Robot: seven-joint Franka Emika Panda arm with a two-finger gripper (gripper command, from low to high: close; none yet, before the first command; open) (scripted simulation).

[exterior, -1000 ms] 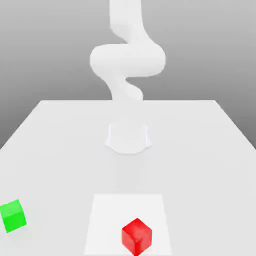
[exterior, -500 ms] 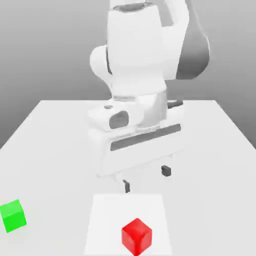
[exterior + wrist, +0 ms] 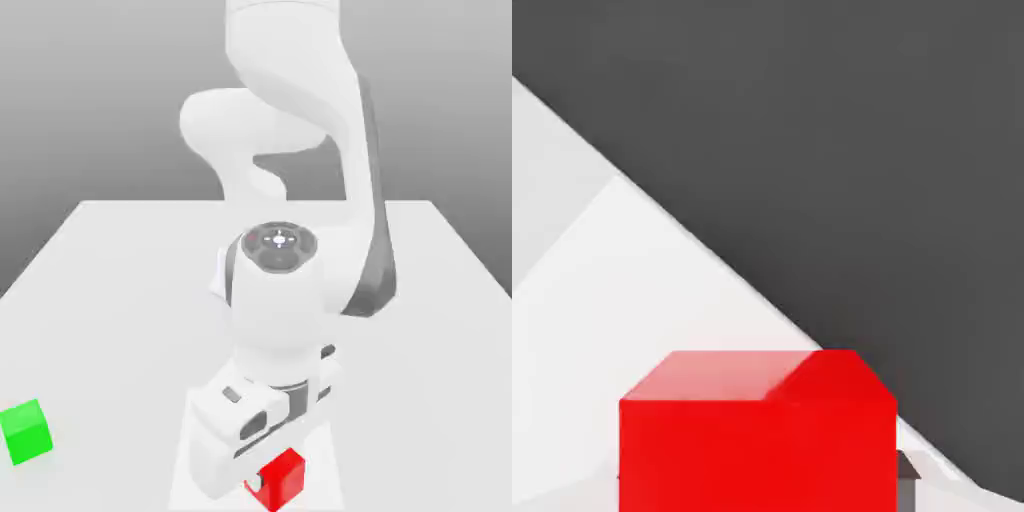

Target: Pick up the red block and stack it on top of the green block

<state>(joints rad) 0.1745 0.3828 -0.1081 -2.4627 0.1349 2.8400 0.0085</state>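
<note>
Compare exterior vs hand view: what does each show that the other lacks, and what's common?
Exterior alone: the arm bent down over the table, the green block sitting apart at the exterior view's left, and the lighter square patch under the red block.
Hand view alone: a close look at the red block's top and front faces, with the dark backdrop beyond the table edge.
Both: the red block resting on the white table, not yet lifted.

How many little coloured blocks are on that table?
2. The green block sits alone near the table's edge at the exterior view's left. The red block is on the lighter square patch, partly covered by the robot's hand.
</note>
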